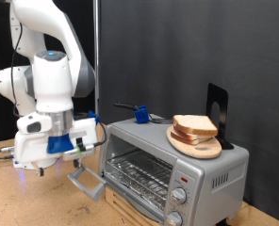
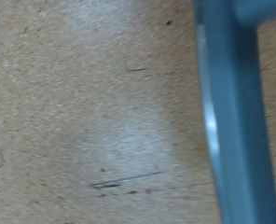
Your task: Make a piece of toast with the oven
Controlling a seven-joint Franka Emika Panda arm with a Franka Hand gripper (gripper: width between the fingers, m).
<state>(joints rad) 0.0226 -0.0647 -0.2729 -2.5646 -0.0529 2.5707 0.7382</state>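
The silver-grey oven stands on the wooden table at the exterior view's right. Its glass door hangs open and down, showing the wire rack. The piece of toast lies with another slice on a round wooden board on top of the oven. My gripper is well above the table, just left of the open door's handle, with nothing seen between its fingers. The wrist view shows only tabletop and a grey bar, seemingly the door handle; no fingers show there.
A blue object with a dark handle and a black stand sit on the oven's top. Two round knobs are on its front panel. A black curtain backs the scene. Cables run along the table at the left.
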